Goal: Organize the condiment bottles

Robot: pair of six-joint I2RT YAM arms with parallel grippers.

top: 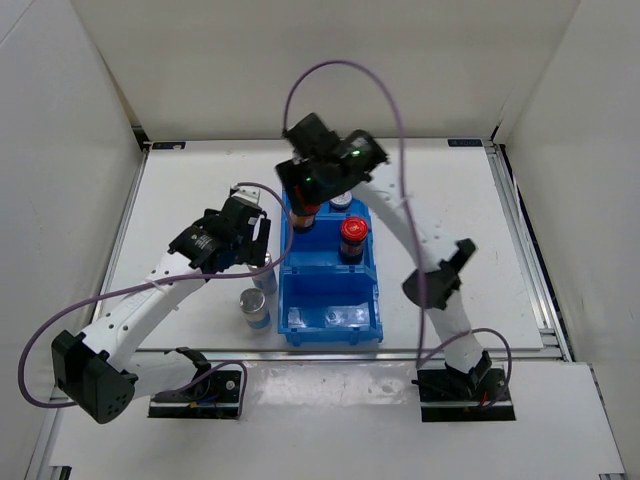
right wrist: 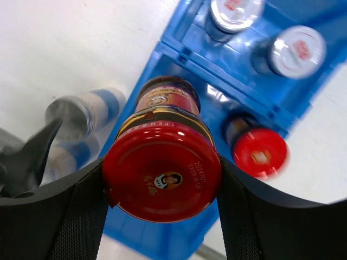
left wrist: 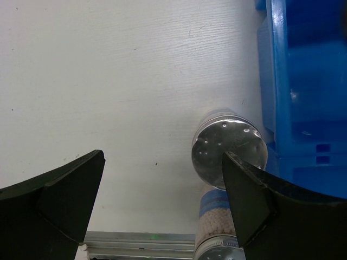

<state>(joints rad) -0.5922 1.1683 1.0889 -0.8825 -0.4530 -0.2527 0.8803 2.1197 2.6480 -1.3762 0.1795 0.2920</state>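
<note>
My right gripper [right wrist: 161, 165] is shut on the red cap of a dark condiment bottle [right wrist: 162, 179], held above the blue bin [top: 330, 310] near its left wall [right wrist: 154, 238]. A second red-capped bottle [right wrist: 259, 153] stands in the bin's middle section [top: 353, 232]. Two bottles with red-marked grey lids [right wrist: 298, 50] [right wrist: 236, 11] stand in the far section. Two silver-capped bottles [left wrist: 230, 147] [left wrist: 219, 230] stand on the table left of the bin [top: 254, 305]. My left gripper [left wrist: 162, 157] hangs open above them, its right finger [left wrist: 246, 195] overlapping the nearer cap.
The bin's near section [top: 335, 305] holds no bottles. The white table [left wrist: 108, 81] stretches left of the bin, with a metal rail [left wrist: 135, 238] along its edge. White walls close in the workspace on three sides.
</note>
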